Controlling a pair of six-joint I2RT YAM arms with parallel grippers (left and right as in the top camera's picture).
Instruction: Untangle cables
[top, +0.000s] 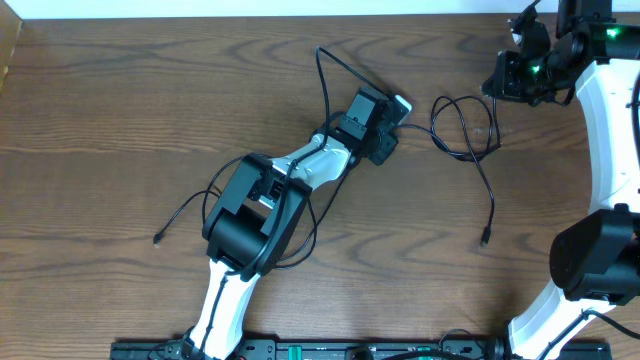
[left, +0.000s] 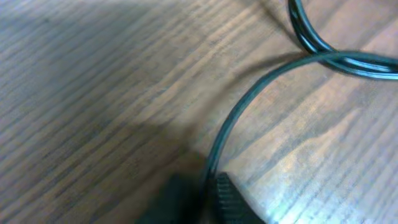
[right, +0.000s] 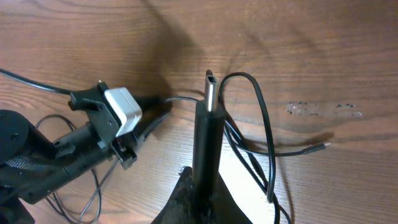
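Overhead: two black cables lie on a wooden table (top: 100, 120). The long cable (top: 325, 80) loops at 12 o'clock, passes over the left arm and ends in a plug (top: 158, 240) at 8 o'clock. The coiled cable (top: 462, 128) sits at 2 o'clock, and its tail runs down to 4 o'clock. The left gripper (top: 385, 140) is low at the centre. The right gripper (top: 520, 72) is just beyond the coil, at 2 o'clock.

Left wrist: the long cable (left: 249, 99) curves down between the left gripper (left: 208, 196) fingers. They are still closing around it, though that part is blurred.

Right wrist: the right gripper (right: 205, 118) holds one dark bar, jaws together: a cable's plug with a grey tip at its end. It seems to be clamped on the coiled cable (right: 264, 124), which loops at 3 o'clock. One thin black cable (right: 183, 98) runs from the bar toward the left gripper (right: 152, 112) at 9 o'clock.

The count is two black cables. The black pair looks mostly separated. Opening the coil and freeing the thin cable seem left to do.
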